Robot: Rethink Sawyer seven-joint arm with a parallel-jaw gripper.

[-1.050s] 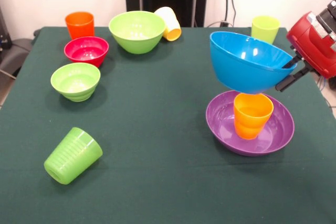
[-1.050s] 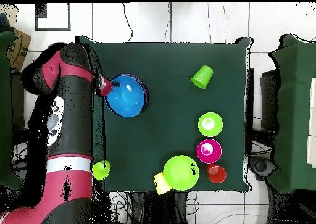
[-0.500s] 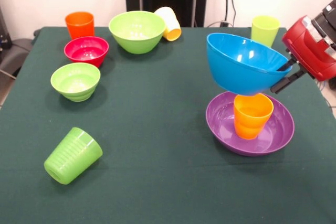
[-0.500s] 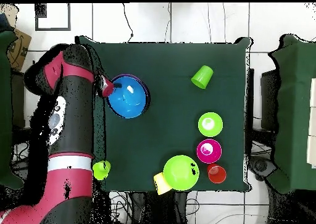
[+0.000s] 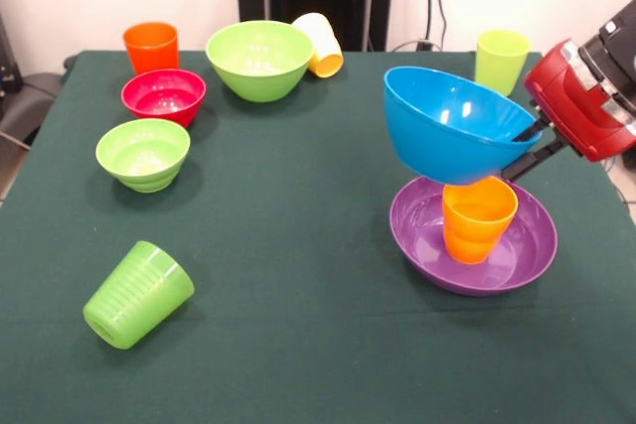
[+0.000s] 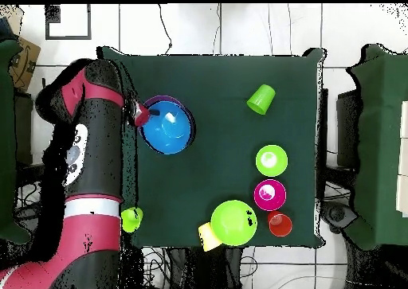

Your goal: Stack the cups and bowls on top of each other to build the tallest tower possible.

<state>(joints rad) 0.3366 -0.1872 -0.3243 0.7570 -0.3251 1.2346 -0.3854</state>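
The claw (image 5: 524,151) has the large blue bowl (image 5: 452,124) pinched by its rim, one black finger (image 5: 527,129) inside the wall and the other below, outside it. The bowl hangs tilted, mouth leaning toward the claw, clear of the desk (image 5: 298,245).

Take the wide purple bowl (image 5: 527,255) as the landmark. It sits flat on the green desk, and an orange-yellow cup (image 5: 477,220) stands upright inside it, mouth up. The blue bowl hangs right above that cup, its base down close to the cup's rim; whether they touch cannot be told from the front. From overhead the blue bowl (image 6: 169,129) covers most of the purple bowl (image 6: 154,101), only a purple sliver showing past it.

Behind the purple bowl, a yellow-green cup (image 5: 502,54) stands upright near the desk's far edge. Well off to the other side of the purple bowl, the ribbed green cup (image 5: 137,295) lies on its side, and further back stands the small lime green bowl (image 5: 143,153). Past that sits the small red bowl (image 5: 164,95), with an orange cup (image 5: 151,47) just behind it. The large lime green bowl (image 5: 259,59) stands beside them, a pale yellow cup (image 5: 320,44) tipped over against its side.
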